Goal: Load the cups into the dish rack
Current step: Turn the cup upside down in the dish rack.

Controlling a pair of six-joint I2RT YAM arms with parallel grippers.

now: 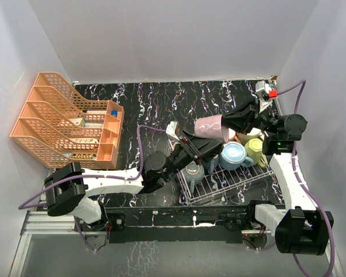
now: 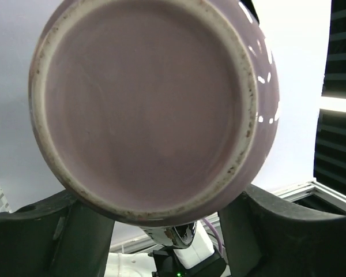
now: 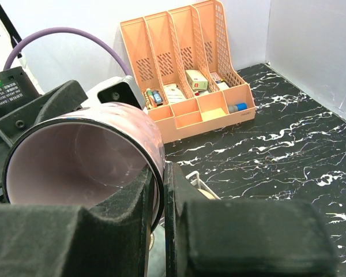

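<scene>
Right pincer (image 3: 163,190) is clamped on the rim of the mauve mug (image 3: 75,167), which is held on its side above the far edge of the rack (image 1: 230,186). Left pincer (image 2: 167,228) has its jaws standing apart either side of the mug's base; grip cannot be confirmed.

Left arm (image 1: 112,183): white moulded links between bulky black cylindrical joint housings, with black padded jaws. Right arm (image 1: 288,173): same build. A purple sheathed cable (image 1: 139,147) runs along each arm to a small white wrist box. The right arm's box (image 1: 265,90) carries a red tip. A green indicator light (image 1: 278,143) is lit on the right arm's black wrist block.
</scene>
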